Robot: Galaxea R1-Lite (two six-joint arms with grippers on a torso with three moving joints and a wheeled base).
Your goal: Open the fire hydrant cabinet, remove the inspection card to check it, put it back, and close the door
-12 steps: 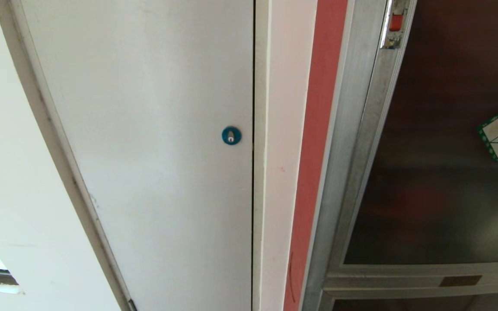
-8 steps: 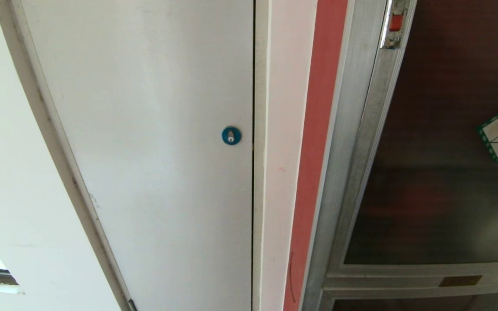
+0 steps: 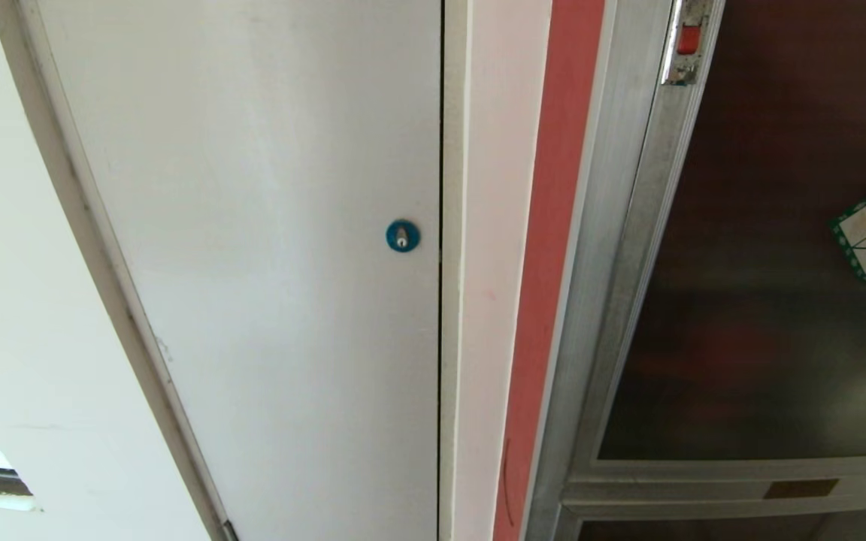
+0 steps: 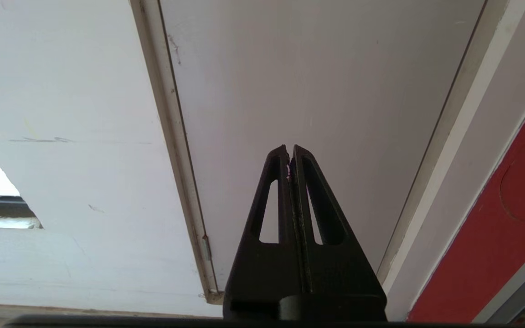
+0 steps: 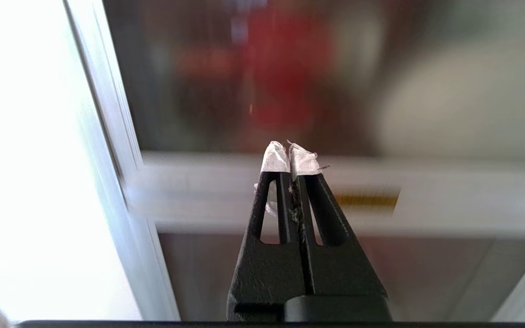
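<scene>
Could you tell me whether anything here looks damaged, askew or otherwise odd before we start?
Nothing serious. The right claw has frayed white wrapping on its fingertips, with loose threads. The white panel shows small scuffs near its lower frame. The cabinet door is shut and sits straight, its latch in place.
</scene>
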